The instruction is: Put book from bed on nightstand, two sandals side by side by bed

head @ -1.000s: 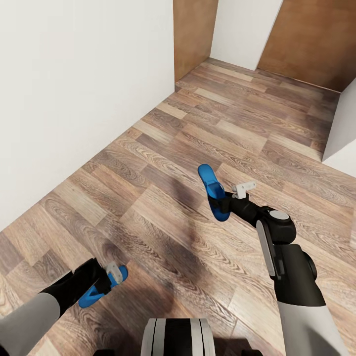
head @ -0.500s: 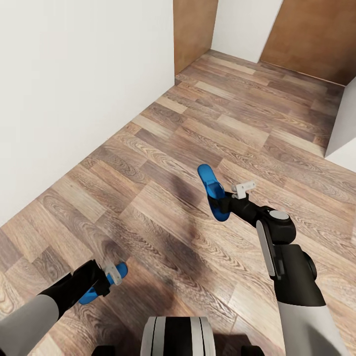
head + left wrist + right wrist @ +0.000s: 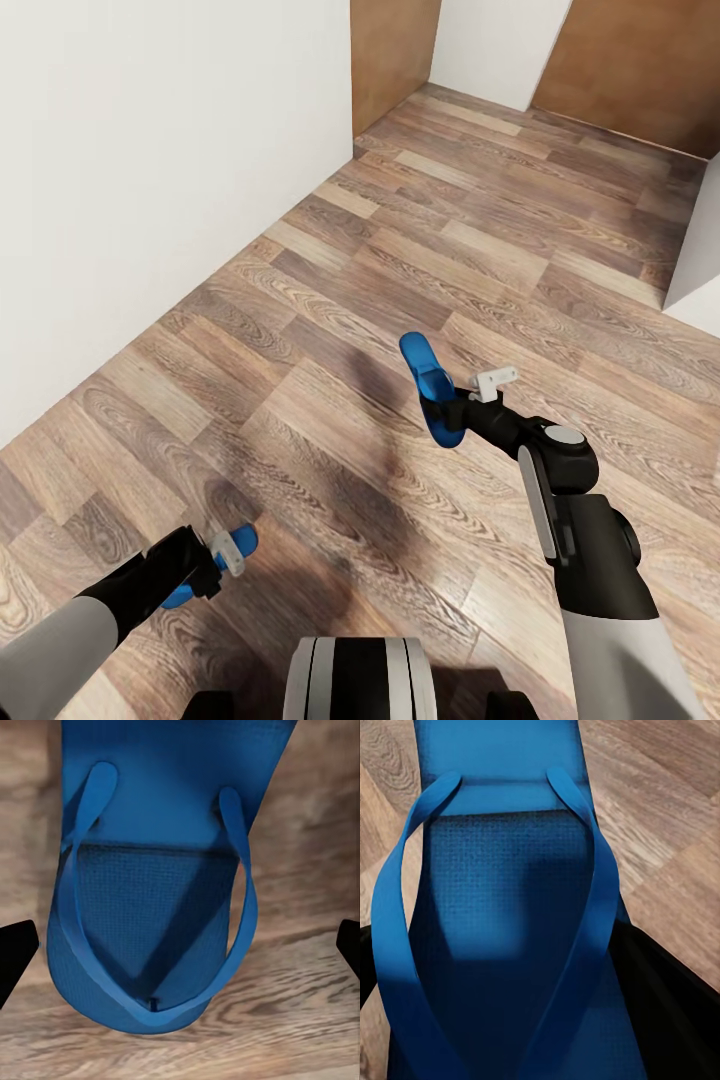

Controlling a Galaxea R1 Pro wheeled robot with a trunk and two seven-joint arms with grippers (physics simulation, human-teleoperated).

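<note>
Nearest, low at the head view's left, the left end effector (image 3: pixel 222 560) is open over one blue sandal (image 3: pixel 205 570), lying on the wood-plank floor (image 3: pixel 330 300). Its wrist camera looks straight down the sandal (image 3: pixel 150 892): the flat sole, the looping straps joining at a toe post, and dark fingertips (image 3: pixel 15 952) out at either edge of the picture.

Further out, the right end effector (image 3: pixel 455 412) is clamped on the second sandal (image 3: pixel 428 385), which is held top face up in the air, heel pointing away from the robot. From its wrist camera this sandal (image 3: pixel 502 907) lies between black fingers (image 3: pixel 675 1020) pressed against its sides.

Both sandals look light and thin, probably flexible foam with a textured sole, so they should not slip easily but may bend or droop if held far from the middle. A grip across the sole's edge near the mid-length seems safest; the straps are soft and would let the shoe swing.

Beyond lie the white wall (image 3: pixel 150 180) and brown panels (image 3: pixel 390 60). The bed is out of sight, so the robot seems to be in transit.
</note>
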